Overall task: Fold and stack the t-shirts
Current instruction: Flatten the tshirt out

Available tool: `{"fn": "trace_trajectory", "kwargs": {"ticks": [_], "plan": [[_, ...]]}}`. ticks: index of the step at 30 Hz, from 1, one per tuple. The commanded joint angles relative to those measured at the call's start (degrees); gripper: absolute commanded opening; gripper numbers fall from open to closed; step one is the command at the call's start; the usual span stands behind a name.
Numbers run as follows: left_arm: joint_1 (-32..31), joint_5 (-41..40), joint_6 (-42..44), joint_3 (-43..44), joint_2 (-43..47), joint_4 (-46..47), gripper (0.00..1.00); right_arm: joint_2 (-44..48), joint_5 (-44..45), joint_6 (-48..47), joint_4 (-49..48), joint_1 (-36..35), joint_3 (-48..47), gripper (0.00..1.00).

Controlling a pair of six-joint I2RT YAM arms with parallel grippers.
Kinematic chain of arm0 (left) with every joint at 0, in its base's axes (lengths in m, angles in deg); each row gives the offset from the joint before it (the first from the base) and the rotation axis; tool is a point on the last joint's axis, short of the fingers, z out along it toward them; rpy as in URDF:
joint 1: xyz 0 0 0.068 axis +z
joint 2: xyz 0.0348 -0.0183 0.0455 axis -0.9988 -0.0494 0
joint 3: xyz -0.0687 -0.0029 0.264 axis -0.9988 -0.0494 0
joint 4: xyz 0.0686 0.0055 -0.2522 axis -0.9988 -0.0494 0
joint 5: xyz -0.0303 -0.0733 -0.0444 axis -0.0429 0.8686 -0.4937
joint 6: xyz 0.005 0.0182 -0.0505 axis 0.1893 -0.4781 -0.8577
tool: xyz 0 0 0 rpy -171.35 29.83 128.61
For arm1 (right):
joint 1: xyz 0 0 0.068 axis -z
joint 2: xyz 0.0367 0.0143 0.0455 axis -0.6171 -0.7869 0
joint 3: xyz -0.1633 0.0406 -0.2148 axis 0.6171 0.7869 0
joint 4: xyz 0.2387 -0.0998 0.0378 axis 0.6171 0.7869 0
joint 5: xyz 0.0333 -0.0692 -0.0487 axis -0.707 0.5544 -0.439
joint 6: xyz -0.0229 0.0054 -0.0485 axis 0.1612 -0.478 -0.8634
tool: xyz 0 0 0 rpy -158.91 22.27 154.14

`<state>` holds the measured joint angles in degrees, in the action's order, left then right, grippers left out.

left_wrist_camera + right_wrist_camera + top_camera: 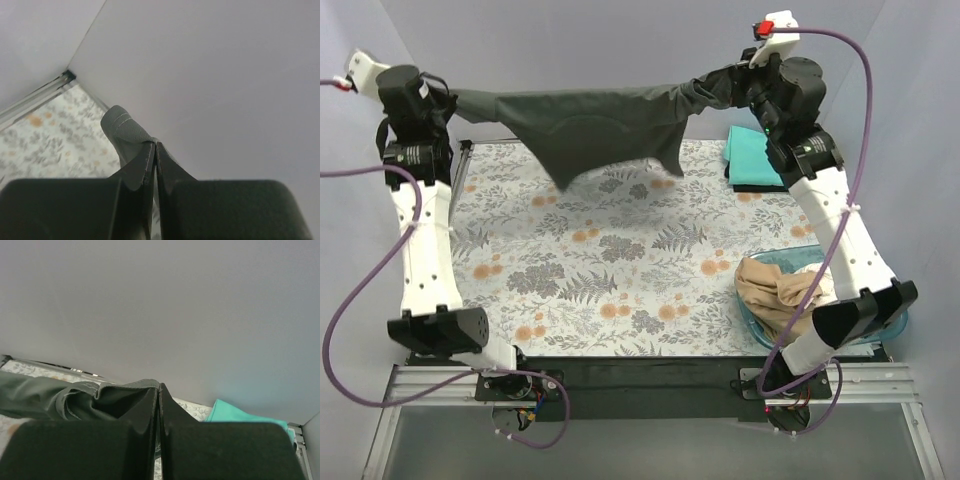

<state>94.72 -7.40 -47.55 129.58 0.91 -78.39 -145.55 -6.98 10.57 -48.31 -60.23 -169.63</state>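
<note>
A dark grey t-shirt (595, 125) hangs stretched in the air between my two grippers, high over the far part of the table. My left gripper (455, 100) is shut on its left end, seen as a grey cloth tip (122, 127) in the left wrist view. My right gripper (730, 85) is shut on its right end, bunched cloth (95, 397) in the right wrist view. A folded teal t-shirt (755, 155) lies at the far right of the table and shows in the right wrist view (235, 415). A tan t-shirt (780, 290) lies crumpled in the basin.
A translucent blue plastic basin (898, 325) stands at the near right, partly behind my right arm. A floral cloth (610, 270) covers the table. Grey walls close in the back and sides.
</note>
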Motion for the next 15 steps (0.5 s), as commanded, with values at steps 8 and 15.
{"fn": "trace_trajectory", "kwargs": {"ticks": [8,15], "plan": [[0.5,1.5,-8.8,-41.8,21.4,-1.1,0.00,11.5,-10.3,6.6,2.0,5.8,25.4,0.01],[0.5,5.4,-8.7,-49.3,6.4,-0.8,0.50,-10.9,-18.5,8.6,8.3,11.4,19.3,0.18]]}}
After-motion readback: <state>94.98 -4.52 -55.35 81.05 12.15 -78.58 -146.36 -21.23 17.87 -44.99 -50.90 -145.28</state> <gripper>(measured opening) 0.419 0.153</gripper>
